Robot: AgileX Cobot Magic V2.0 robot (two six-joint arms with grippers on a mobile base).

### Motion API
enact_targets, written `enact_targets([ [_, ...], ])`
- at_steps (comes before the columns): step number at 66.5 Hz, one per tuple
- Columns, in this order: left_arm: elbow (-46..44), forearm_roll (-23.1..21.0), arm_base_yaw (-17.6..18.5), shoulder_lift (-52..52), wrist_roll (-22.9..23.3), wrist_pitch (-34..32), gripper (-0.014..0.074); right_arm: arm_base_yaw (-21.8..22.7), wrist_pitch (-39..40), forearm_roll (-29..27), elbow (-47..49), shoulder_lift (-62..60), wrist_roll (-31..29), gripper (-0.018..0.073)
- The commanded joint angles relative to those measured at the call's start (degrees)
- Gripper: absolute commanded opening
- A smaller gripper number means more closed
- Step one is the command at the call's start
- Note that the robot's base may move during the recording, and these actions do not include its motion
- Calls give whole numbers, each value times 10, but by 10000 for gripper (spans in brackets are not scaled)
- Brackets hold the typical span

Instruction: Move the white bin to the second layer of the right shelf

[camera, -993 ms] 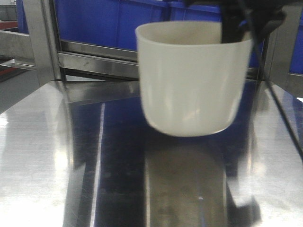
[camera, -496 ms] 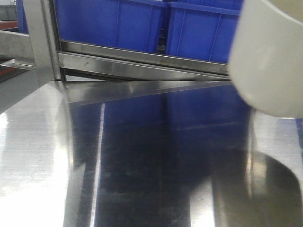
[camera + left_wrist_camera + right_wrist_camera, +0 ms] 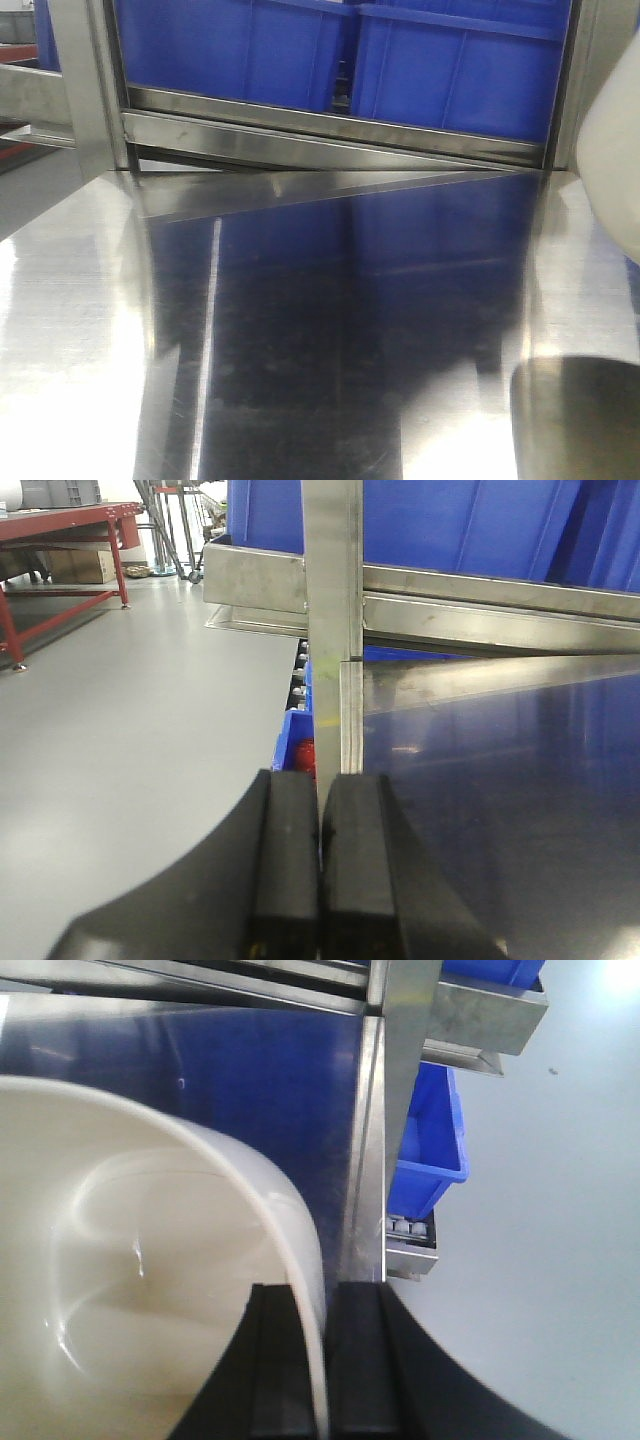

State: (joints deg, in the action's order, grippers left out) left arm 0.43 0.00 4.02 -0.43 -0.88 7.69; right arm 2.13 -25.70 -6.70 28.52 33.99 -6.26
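Since a second ago the white bin (image 3: 612,170) has swung from the middle of our front view to its far right edge. Only a pale, blurred sliver of its wall shows there, cut off by the frame. A dark smear of reflection lies beneath it on the steel tabletop (image 3: 80,330).

From the right wrist we see the bin far better: cream plastic, glossy and smooth, with a thin rim that curves round a rounded corner. The inside of its base is in that view. The right gripper (image 3: 315,1360) pinches the bin's wall, one black finger inside the mouth and the other outside. The left gripper (image 3: 320,870) has its blocky black pads pressed flat together with nothing between them.

The tabletop is mirror-bright with fine scratches and bands of glare, and it reflects the blue crates (image 3: 330,50) behind it. Those crates are matte plastic with straight ribbed walls, and their tops are cropped. They sit behind a flat steel rail (image 3: 330,125) and beside a square steel post (image 3: 85,80).

In the right wrist view a second post (image 3: 400,1080) stands just beside the bin. Past it a lower blue crate (image 3: 425,1150) juts out over the grey floor (image 3: 560,1260). Under that crate we make out a few small pale rollers (image 3: 405,1227), too small to read clearly.
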Motion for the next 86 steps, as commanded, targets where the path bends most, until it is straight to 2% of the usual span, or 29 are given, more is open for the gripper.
enact_targets([
  [1, 21, 0, 4, -9, 2, -49, 85, 3, 61, 6, -3, -33, -2, 48],
  [18, 21, 0, 4, -9, 2, -49, 85, 3, 59, 10, -42, -119, 5, 48],
  [29, 21, 0, 4, -9, 2, -49, 85, 3, 58, 15, -50, -150, 76, 48],
  [34, 21, 0, 4, -9, 2, -49, 85, 2, 58, 27, -50, -153, 88, 48],
  [42, 21, 0, 4, -9, 2, -49, 85, 1, 58, 56, -50, -153, 89, 48],
  [86, 21, 0, 4, -9, 2, -49, 85, 1, 57, 55, -50, -153, 89, 48],
])
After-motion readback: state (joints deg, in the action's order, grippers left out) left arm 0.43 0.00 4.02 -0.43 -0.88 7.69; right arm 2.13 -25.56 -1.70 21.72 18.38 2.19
